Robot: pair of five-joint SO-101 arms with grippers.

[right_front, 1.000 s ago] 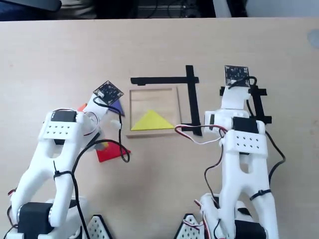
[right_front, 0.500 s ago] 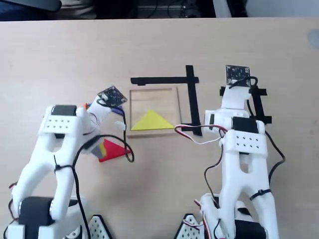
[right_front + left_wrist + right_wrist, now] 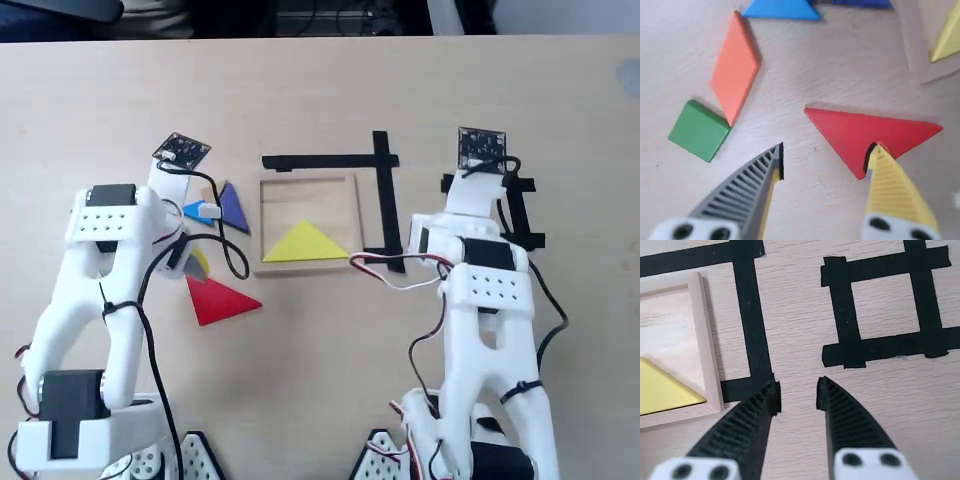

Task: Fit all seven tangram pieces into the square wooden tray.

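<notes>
Both jaws parted, empty, one yellow triangle in tray, six loose pieces.

- High cam looks down over the whole table.
- Wrist cams sit close above it, pointing down; both share the wooden tray edge with overhead.

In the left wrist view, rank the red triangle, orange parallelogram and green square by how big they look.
1. Red triangle, clearly largest.
2. Orange parallelogram.
3. Green square, smallest.
All three lie flat on the table, so nearness hardly skews this.
</notes>
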